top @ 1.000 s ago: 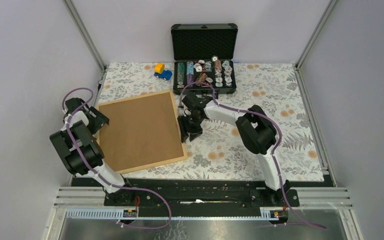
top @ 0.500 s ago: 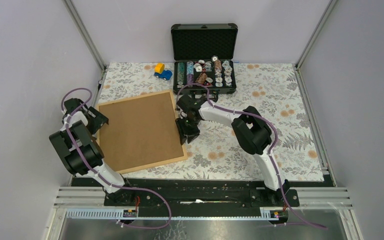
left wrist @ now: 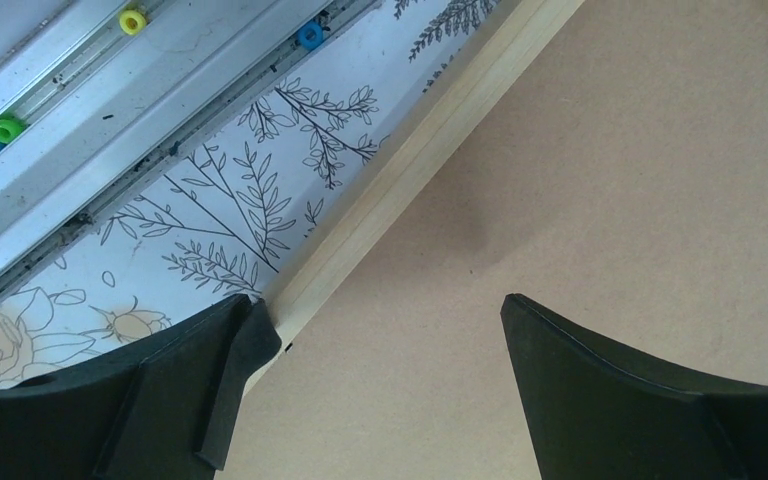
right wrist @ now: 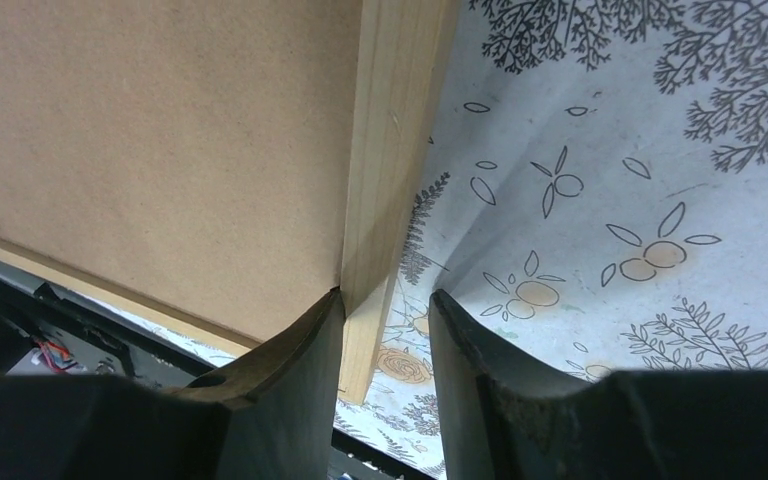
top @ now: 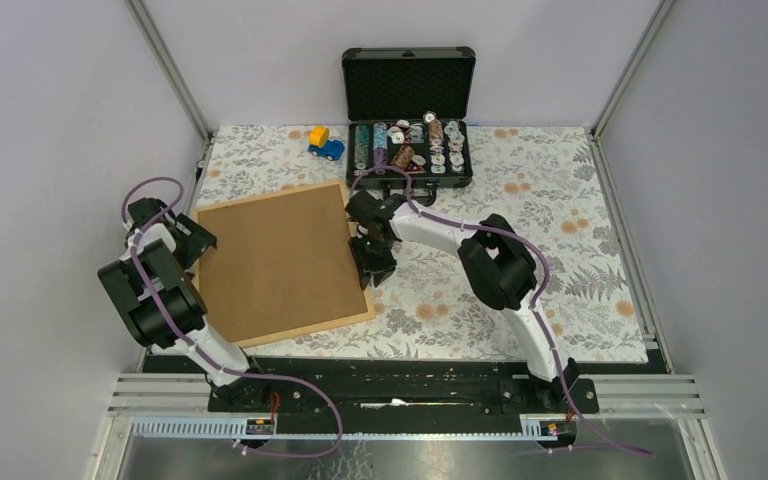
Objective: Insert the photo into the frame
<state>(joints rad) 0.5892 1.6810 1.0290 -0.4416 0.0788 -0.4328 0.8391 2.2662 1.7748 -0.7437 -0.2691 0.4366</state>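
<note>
the frame lies face down on the bench with the brown backing board in it; no photo shows in any view, so i cannot tell whether it is already under the board. my right tool straddles the frame's right rail, barely open and not clamped; my left tool hangs wide open over the left rail, empty.

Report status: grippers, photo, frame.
Left gripper open over frame left edge. Right gripper open, straddling frame right rail, not clamped. Photo not in view; backing covers frame. No obstruction seen.
</note>
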